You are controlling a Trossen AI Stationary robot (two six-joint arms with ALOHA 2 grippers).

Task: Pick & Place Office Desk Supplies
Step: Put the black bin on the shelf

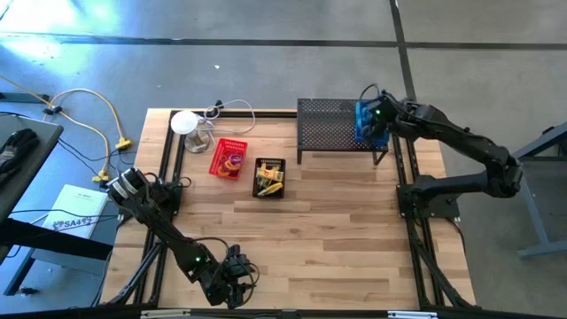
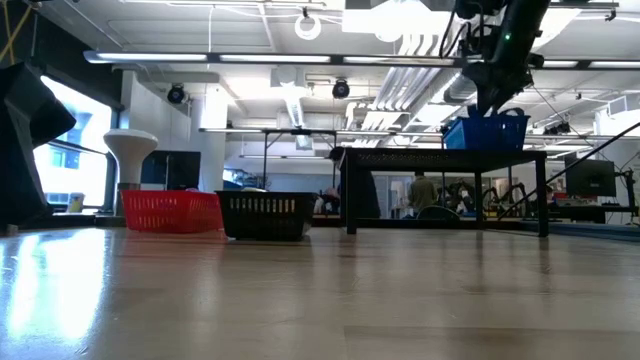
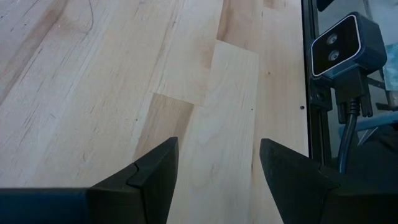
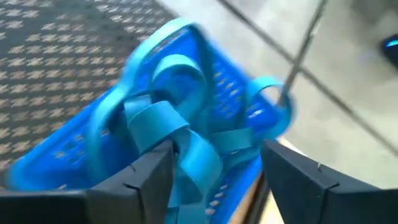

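Observation:
A blue plastic basket (image 1: 365,124) stands on the right end of the black wire-mesh shelf (image 1: 332,124); blue band loops (image 4: 180,124) lie in it. My right gripper (image 4: 217,149) is open just above the basket, a finger on each side of the loops, and hangs over the basket (image 2: 485,132) in the low view. On the table stand a red basket (image 1: 229,158) with small coloured rings and a black basket (image 1: 269,177) with yellow-and-black pieces. My left gripper (image 3: 217,146) waits open over bare wood near the table's near edge (image 1: 232,273). My right gripper comes at the blue basket from above, slanting down, with its open fingers (image 4: 149,174) astride the blue loops (image 4: 193,155). Whether the fingers touch the loops or the basket's rim, I cannot tell. The basket rests on the shelf top.
A white round object with a cable (image 1: 186,122) stands at the far left of the table beside the red basket. A camera on the frame (image 3: 341,50) is close to my left gripper. Bare wood lies across the table's middle and near right (image 1: 337,230).

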